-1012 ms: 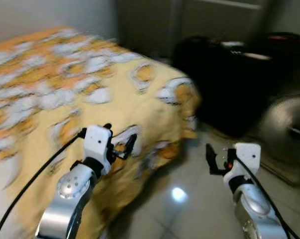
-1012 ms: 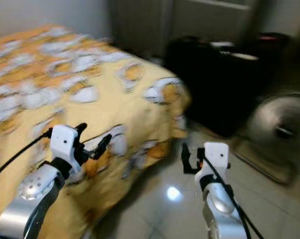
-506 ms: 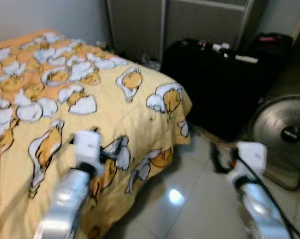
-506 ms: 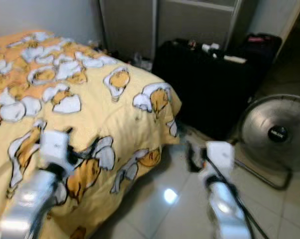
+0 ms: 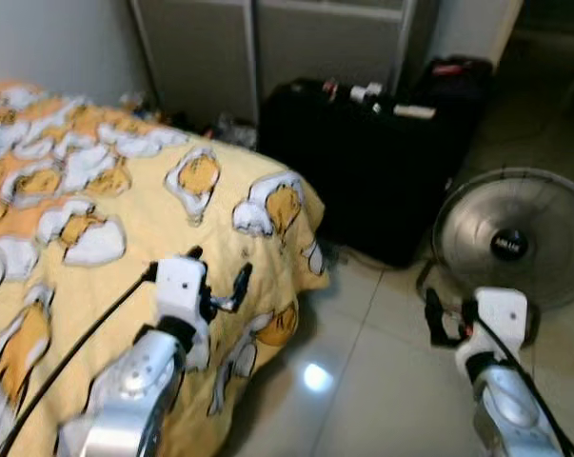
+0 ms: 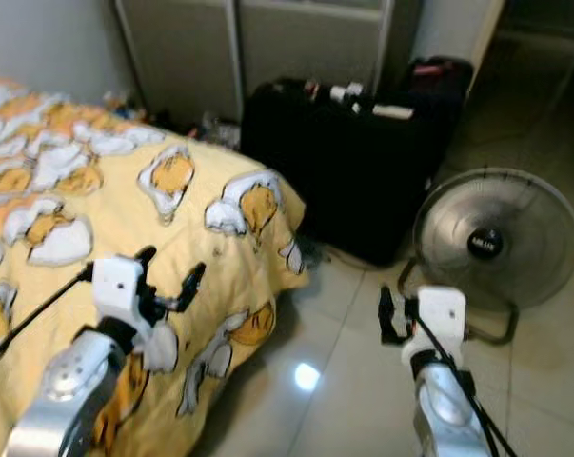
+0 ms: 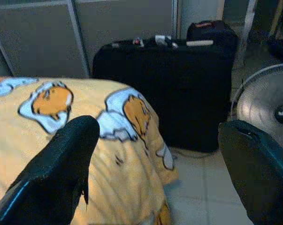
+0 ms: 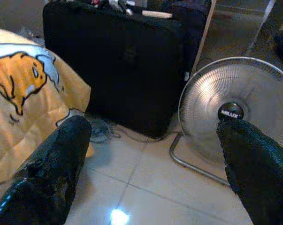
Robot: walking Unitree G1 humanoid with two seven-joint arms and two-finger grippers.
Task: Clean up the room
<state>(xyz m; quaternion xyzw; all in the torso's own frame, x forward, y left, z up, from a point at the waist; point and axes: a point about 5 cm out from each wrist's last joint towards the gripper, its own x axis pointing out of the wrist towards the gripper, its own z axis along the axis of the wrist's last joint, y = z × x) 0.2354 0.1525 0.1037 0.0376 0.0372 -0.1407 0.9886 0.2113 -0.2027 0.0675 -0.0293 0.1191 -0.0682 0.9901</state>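
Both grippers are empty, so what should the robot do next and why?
Probably step toward the suitcase: small items lie on its top, out of reach. Left gripper hangs open over the bed, right gripper open over the floor before the fan.

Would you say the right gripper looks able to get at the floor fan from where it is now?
Probably yes. The right gripper, fingers open, faces the floor fan across bare tiled floor, with nothing between them; the black suitcase stands off to the side.

A yellow patterned blanket point(image 5: 125, 209) covers the bed; suitcase point(image 5: 363, 162) and fan point(image 5: 510, 243) stand on the tiled floor point(image 5: 363, 381).
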